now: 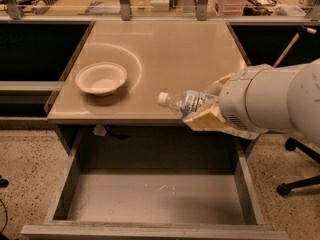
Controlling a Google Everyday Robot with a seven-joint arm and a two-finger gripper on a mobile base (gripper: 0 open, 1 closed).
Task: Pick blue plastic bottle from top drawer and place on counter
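My gripper is shut on the blue plastic bottle, a clear bottle with a white cap and a white-and-blue label. The bottle lies on its side in the grip, cap pointing left, held over the front edge of the beige counter. The top drawer is pulled open below, and its grey floor is bare. My white arm comes in from the right and hides the bottle's base.
A white paper bowl sits on the counter's left side. Dark side shelves flank the counter. A chair base stands on the speckled floor at the right. Clutter lines the ledge behind the counter.
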